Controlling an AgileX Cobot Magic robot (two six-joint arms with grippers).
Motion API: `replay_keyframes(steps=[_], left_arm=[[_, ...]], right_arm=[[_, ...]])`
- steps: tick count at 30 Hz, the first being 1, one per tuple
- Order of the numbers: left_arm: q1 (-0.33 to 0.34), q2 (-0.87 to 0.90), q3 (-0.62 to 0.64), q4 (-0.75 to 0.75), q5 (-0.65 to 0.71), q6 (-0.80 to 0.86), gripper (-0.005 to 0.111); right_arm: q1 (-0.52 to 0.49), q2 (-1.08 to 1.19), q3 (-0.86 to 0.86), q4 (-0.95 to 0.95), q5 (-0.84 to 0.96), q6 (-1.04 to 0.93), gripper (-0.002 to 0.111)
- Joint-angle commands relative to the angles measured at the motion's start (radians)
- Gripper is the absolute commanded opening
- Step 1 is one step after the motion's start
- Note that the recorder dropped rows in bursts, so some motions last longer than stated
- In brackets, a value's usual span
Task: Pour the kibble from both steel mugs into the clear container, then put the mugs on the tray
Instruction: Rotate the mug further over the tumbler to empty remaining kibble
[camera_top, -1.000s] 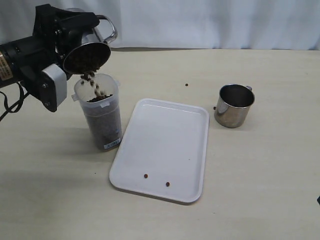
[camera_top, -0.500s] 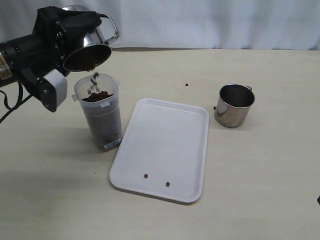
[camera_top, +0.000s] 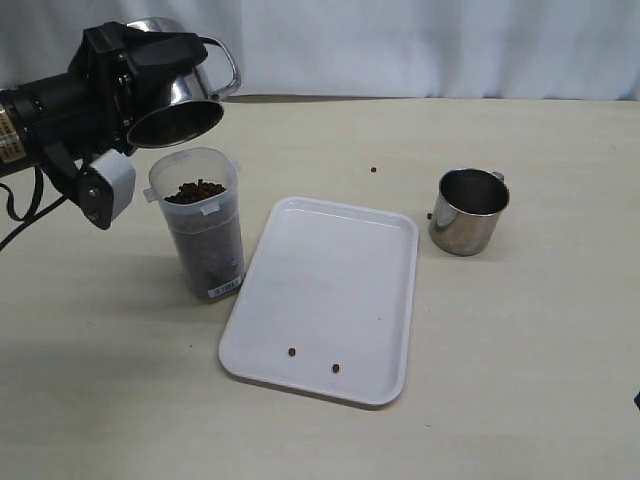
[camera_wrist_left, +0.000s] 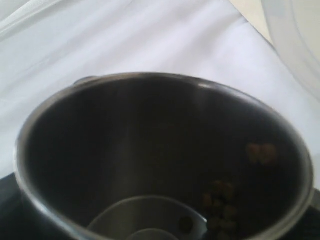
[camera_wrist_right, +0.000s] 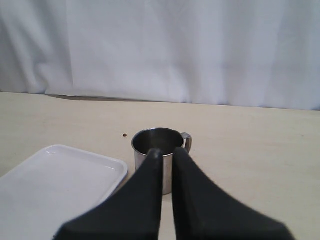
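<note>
Left fingers (camera_top: 160, 50): clamping tilted steel mug (camera_top: 185, 108) over clear container (camera_top: 207, 240).
Right fingers (camera_wrist_right: 150, 185): pressed together, empty.
Container label (camera_top: 224, 289): white, writing too small to read.

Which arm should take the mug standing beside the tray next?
Right. The right gripper is shut, empty, and points straight at that mug. The left gripper holds the other mug tilted over the clear container.

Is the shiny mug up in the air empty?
Nearly empty: the tilted steel mug shows bare metal inside, with only a few kibble pellets left.
</note>
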Motion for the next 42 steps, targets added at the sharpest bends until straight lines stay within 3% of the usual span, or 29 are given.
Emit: replay_keyframes(steps=[1,24,28,42], left_arm=[[-0.002,-0.005,0.013,0.01,-0.038,0.026,0.0],[-0.002,-0.005,0.042,-0.037,-0.129,0.248,0.0],[-0.002,-0.005,0.103,-0.043,-0.247,0.371,0.0],[-0.002,-0.005,0.103,-0.135,-0.22,0.389,0.0]], right_arm=[[-0.005,-0.003,0.004,-0.007,0.002,0.012,0.005],[-0.005,-0.003,0.004,-0.007,0.002,0.012,0.005],[-0.005,-0.003,0.004,-0.007,0.002,0.012,0.005],[-0.005,-0.003,0.004,-0.007,0.002,0.012,0.005]])
